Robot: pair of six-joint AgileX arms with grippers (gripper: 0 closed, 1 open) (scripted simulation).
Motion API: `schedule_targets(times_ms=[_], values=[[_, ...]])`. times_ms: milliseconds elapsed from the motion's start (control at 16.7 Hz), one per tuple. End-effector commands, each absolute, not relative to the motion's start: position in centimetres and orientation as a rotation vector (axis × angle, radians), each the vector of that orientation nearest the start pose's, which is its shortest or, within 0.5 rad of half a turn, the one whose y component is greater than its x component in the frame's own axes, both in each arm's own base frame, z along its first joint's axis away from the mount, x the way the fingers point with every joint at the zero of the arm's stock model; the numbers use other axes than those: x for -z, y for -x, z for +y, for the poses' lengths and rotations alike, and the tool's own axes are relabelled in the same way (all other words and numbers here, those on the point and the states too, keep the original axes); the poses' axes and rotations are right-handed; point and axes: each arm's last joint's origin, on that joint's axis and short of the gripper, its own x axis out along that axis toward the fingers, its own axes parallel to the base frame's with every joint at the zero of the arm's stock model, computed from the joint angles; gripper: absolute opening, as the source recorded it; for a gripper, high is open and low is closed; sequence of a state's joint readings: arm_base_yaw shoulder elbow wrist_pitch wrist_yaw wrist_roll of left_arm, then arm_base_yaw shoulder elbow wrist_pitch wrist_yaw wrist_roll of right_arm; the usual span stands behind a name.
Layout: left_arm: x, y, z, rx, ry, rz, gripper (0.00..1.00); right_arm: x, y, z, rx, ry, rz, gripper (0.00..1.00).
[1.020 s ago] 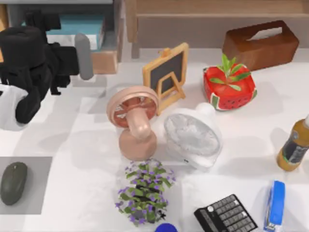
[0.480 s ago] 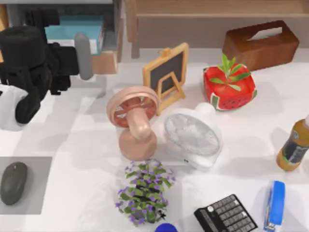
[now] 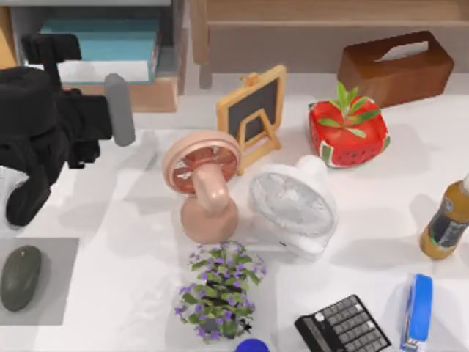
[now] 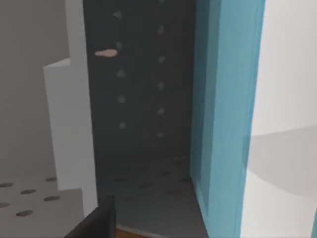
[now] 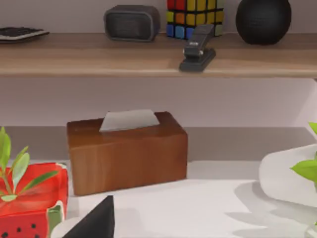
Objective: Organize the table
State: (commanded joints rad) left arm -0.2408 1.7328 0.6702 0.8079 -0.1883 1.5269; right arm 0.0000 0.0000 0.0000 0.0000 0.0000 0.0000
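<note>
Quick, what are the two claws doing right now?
Left gripper: cannot be told, near the shelf at the table's left.
Right gripper: cannot be told.

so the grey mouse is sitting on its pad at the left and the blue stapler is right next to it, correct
Not quite. The grey mouse does sit on its pad at the table's left, but the blue stapler is not next to it: it lies far off at the right edge, beside the black calculator. The top view shows this.

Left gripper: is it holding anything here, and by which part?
Cannot be told. The left gripper hangs by the shelf unit at the table's back left; no held object shows.
</note>
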Motion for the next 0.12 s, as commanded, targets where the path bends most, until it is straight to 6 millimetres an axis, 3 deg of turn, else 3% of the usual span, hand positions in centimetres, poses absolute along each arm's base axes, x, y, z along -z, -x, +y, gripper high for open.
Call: schedule_targets(times_ms=[120], values=[[-14.68,-32.13,-7.35,0.234,-1.562,0.179,1.00,-16.00,-10.57,-0.12,0.000,0.000,0.000,1.00]])
